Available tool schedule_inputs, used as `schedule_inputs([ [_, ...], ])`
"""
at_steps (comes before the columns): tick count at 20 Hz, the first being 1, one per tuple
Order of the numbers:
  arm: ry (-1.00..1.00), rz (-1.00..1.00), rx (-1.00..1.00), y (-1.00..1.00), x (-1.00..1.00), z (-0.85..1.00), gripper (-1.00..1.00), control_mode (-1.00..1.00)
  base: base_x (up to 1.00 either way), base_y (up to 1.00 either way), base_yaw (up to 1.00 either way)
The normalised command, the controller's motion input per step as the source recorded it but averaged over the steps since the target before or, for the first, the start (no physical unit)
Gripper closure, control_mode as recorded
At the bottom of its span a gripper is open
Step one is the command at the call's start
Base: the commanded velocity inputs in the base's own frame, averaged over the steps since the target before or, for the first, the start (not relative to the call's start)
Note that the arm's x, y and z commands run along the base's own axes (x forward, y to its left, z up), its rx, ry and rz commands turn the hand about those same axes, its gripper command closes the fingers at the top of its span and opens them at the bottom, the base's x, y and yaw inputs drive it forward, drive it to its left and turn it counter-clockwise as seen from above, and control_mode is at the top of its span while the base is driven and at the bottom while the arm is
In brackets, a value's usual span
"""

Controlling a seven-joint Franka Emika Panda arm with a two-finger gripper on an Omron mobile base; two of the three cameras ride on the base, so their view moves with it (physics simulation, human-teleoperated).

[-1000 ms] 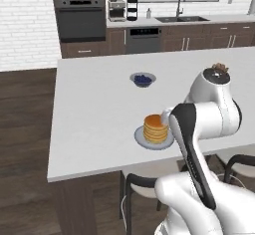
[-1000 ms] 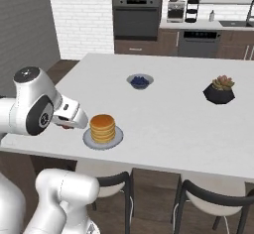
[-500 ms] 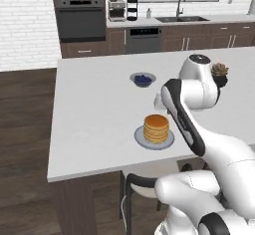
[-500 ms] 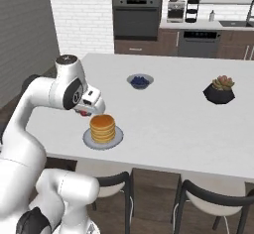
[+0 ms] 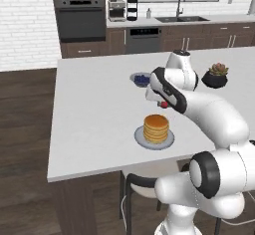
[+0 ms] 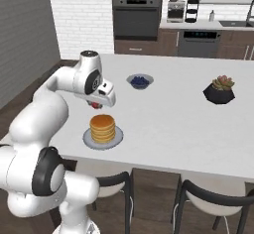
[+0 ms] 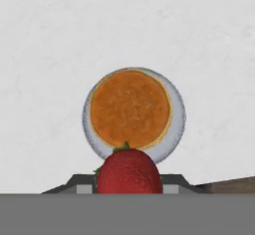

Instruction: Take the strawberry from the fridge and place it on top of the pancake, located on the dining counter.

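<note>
Looking over the scene, near to far, we see:

Chairs: two dark-framed chairs [image 6: 198,198] with pale seats stand at the near edge of the counter, partly tucked under it.

Counter: the dining counter [image 5: 94,124] has a broad white top on a dark brown wood base, and it carries everything we list below.

Pancake: the pancake [image 5: 156,128] is a short golden-tan stack on a small grey-blue plate [image 5: 141,138], near the near edge of the counter. In the hand view we look straight down on the pancake [image 7: 131,108], with the plate's rim [image 7: 178,114] showing all round it.

Gripper: the gripper [image 5: 163,104] hangs above the counter, up over the pancake and a little to its near side. We see it pinching the strawberry between its fingers.

Strawberry: the strawberry [image 7: 129,172] is a bright red berry with a green top, held in the gripper and in the air, apart from the pancake. From the right base camera it is a small red spot [image 6: 93,104] under the hand.

Bowl: a small bowl [image 6: 139,81] of dark blue berries sits farther back on the counter, well apart from the plate.

Plant: a succulent in a black pot [image 6: 219,90] stands toward the right side of the counter.

Back wall: a dark oven [image 5: 81,22] and brown cabinets [image 5: 209,40] line the far side of the kitchen.
</note>
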Motion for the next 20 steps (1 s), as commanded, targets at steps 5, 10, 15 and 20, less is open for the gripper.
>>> schedule_inputs([
  [5,-0.06,0.00,-0.02,0.01,0.44,-0.39,1.00,-1.00,0.00,0.00,0.00],
  [10,-0.02,0.00,0.00,0.00,0.28,-0.52,1.00,-1.00,0.00,0.00,0.00],
  [15,-0.03,0.00,0.00,0.00,0.00,-0.51,1.00,-1.00,0.00,0.00,0.00],
  [20,-0.07,0.00,-0.02,0.00,0.00,-0.26,1.00,-1.00,0.00,0.00,0.00],
])
